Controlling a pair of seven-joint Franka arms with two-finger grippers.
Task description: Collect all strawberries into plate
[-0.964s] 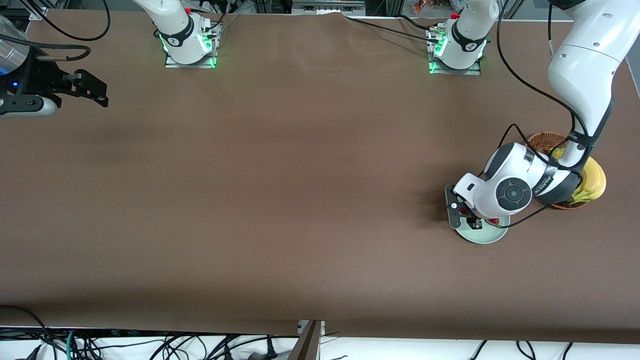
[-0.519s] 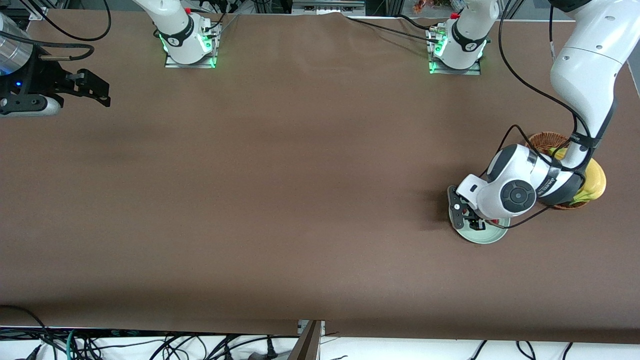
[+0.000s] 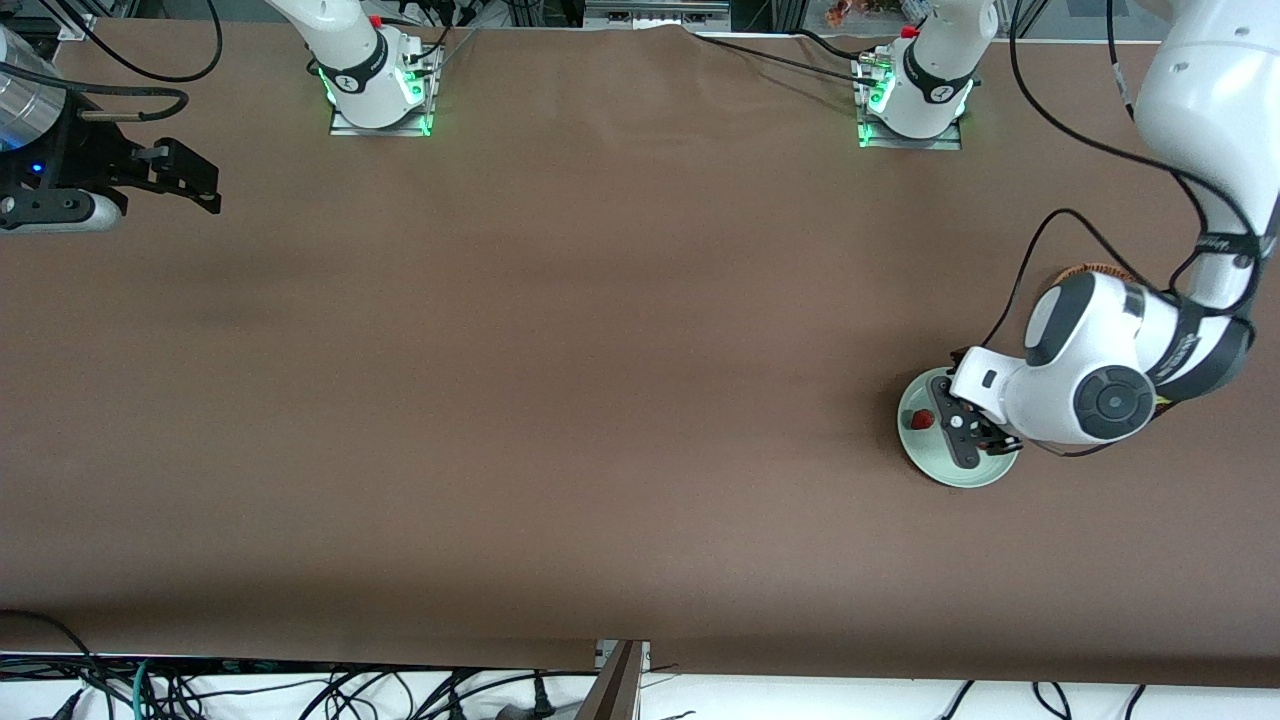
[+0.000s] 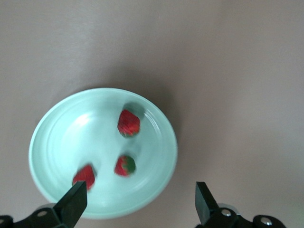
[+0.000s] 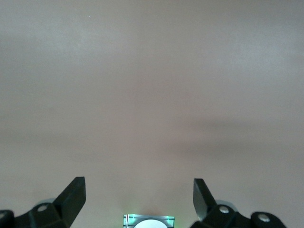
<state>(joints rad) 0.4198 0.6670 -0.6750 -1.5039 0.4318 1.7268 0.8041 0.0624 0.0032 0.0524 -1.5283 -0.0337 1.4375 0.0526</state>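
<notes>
The pale mint-green plate (image 3: 940, 468) lies near the left arm's end of the table. In the left wrist view the plate (image 4: 71, 137) holds three strawberries: one (image 4: 128, 123), a second (image 4: 125, 166) and a third (image 4: 84, 175) partly hidden by a fingertip. The front view shows one strawberry (image 3: 923, 419) on the plate; the arm hides the others. My left gripper (image 3: 965, 432) hangs open and empty well above the plate, also seen in its wrist view (image 4: 140, 186). My right gripper (image 3: 192, 180) waits open and empty over bare table at the right arm's end (image 5: 139, 183).
A sliver of the brown wicker basket's rim (image 3: 1095, 270) shows above the left arm's wrist, beside the plate and farther from the front camera; its contents are hidden. The right arm's base plate (image 5: 148, 222) glows green in the right wrist view.
The left wrist has risen and swung toward the left arm's end of the table, uncovering part of the plate and one strawberry. The right arm has barely moved.
</notes>
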